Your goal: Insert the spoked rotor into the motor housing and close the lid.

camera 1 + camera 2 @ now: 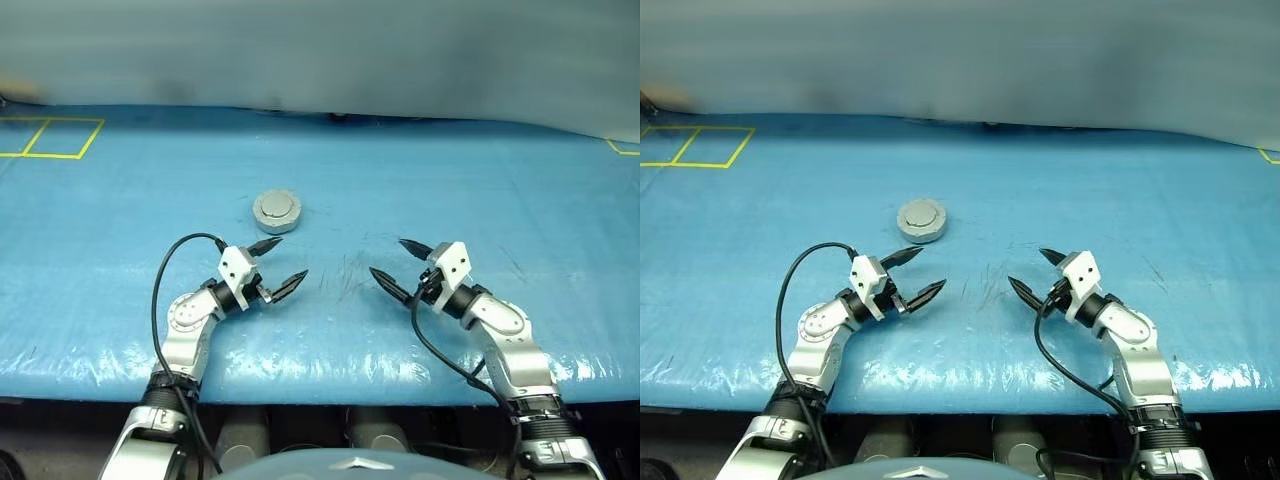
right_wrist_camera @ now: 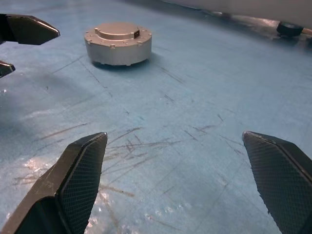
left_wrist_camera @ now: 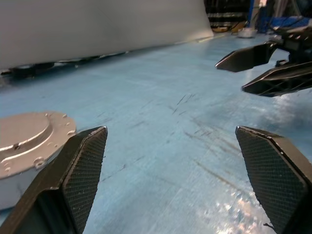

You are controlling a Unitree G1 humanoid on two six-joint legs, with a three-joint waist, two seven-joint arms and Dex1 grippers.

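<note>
- On the blue table cover [image 1: 470, 180], the motor housing [image 1: 277, 211] sits closed, its lid [image 2: 117, 30] flat on top with the raised round centre up.
- The left gripper [image 1: 276, 266] hangs just nearer than the housing, jaws spread wide and empty; the right gripper [image 1: 402, 266] is well apart to the right, also splayed and holding nothing.
- Judged from this, the task looks finished; the sound move is to keep both grippers clear of the housing so the lid isn't nudged.
- The spoked rotor is presumably inside, hidden by the lid; whether it seats properly can't be told.
- The joint between lid and casing is too small to make out.
- Yellow tape lines [image 1: 50, 138] mark the far left corner, cut off at the edge.
</note>
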